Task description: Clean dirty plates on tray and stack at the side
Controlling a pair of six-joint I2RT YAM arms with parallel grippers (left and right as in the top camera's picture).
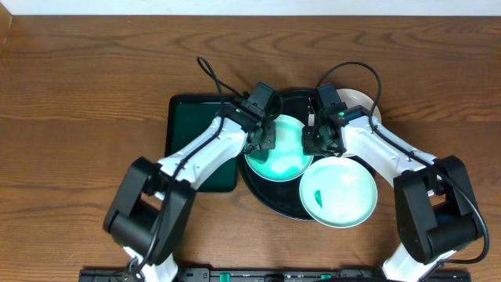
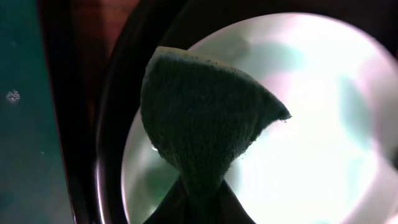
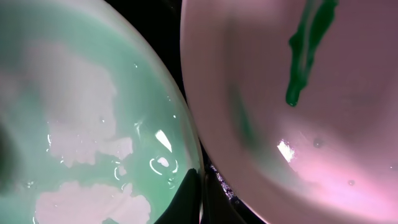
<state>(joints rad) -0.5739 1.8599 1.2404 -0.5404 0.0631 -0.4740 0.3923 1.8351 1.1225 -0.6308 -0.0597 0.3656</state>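
The black round tray (image 1: 280, 196) holds a wet mint plate (image 1: 288, 160). My left gripper (image 1: 262, 139) is shut on a dark green sponge (image 2: 205, 118) that rests on this plate (image 2: 323, 124) near its left rim. My right gripper (image 1: 321, 142) is shut on the same plate's right rim (image 3: 93, 124), one finger inside and one outside (image 3: 202, 199). A second plate (image 1: 340, 194) with a green smear (image 3: 305, 50) lies at the tray's front right, over its rim. A third white plate (image 1: 366, 102) shows at the back right, mostly hidden by my right arm.
A dark green rectangular tray (image 1: 188, 129) lies left of the black tray and under my left arm; it also shows in the left wrist view (image 2: 25, 124). Brown wooden table (image 1: 78, 94) lies all around. Cables loop above both wrists.
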